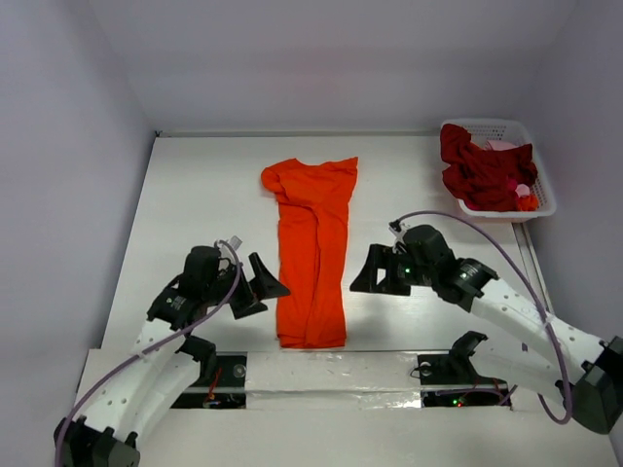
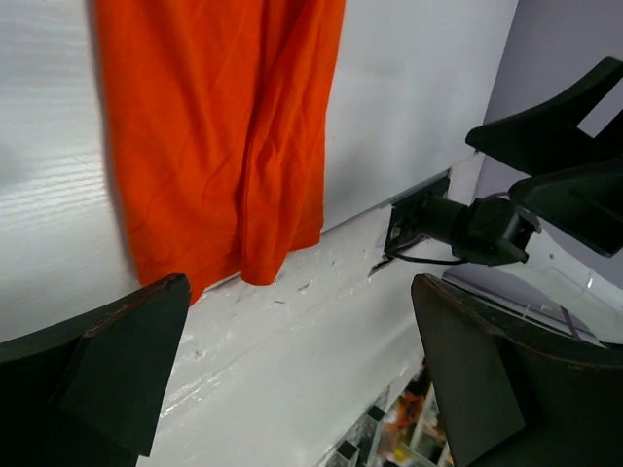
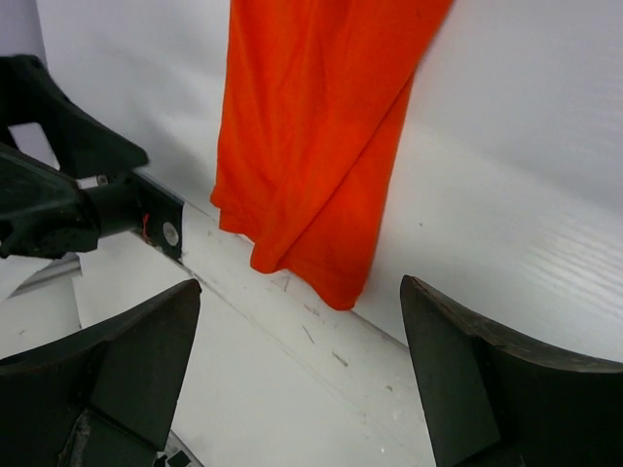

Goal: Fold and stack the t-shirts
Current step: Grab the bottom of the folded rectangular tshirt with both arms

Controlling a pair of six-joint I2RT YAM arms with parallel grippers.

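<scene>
A bright orange t-shirt (image 1: 313, 248) lies folded into a long narrow strip down the middle of the table, collar end far, hem at the near edge. It also shows in the left wrist view (image 2: 214, 126) and the right wrist view (image 3: 316, 126). My left gripper (image 1: 257, 284) is open and empty just left of the strip's lower part. My right gripper (image 1: 375, 270) is open and empty just right of it. Dark red shirts (image 1: 482, 173) and a pinkish one (image 1: 502, 146) are piled in a basket.
The white lattice basket (image 1: 541, 195) stands at the far right corner. A raised white strip (image 1: 331, 368) runs along the table's near edge, with the arm bases behind it. White walls close in the left, back and right sides.
</scene>
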